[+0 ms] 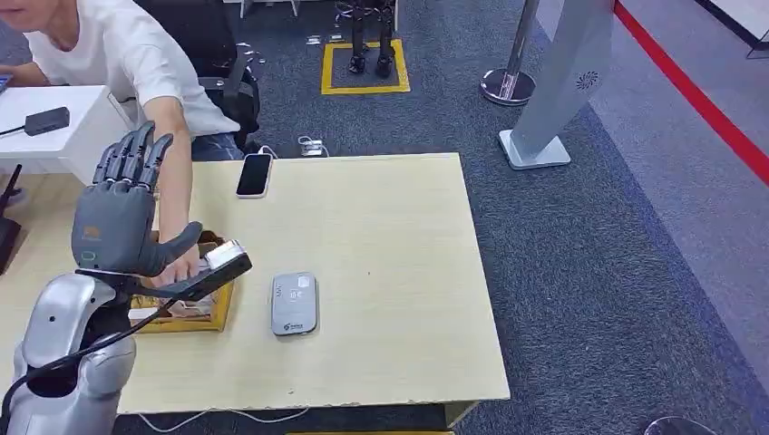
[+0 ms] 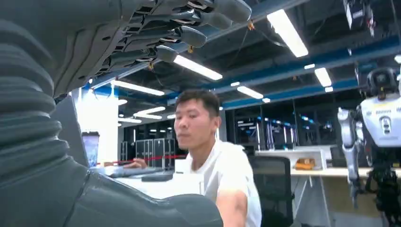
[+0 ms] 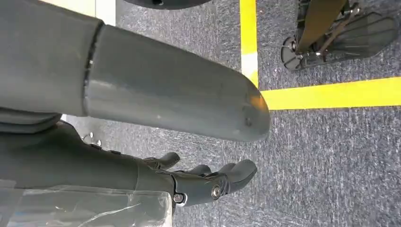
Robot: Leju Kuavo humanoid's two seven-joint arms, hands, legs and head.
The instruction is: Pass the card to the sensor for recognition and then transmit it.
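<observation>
The left arm rose from the lower left of the head view, its silver forearm bent upward. The left hand stood upright over the table's left side, fingers straight and close together pointing up, thumb stuck out sideways; it held nothing. The left wrist view showed those fingers extended against ceiling lights.

Just beyond the thumb was the arm's own dark wrist camera mount with a pale piece on top, slanted above a small wooden box. A person's hand reached down into the box. Beside the box, apart from it, the grey sensor lay flat on the table.

The right hand hung over grey carpet, fingers loosely apart and empty, near a yellow floor line.

Farther up the table rested a black phone. Behind it the person in a white shirt leaned in.
</observation>
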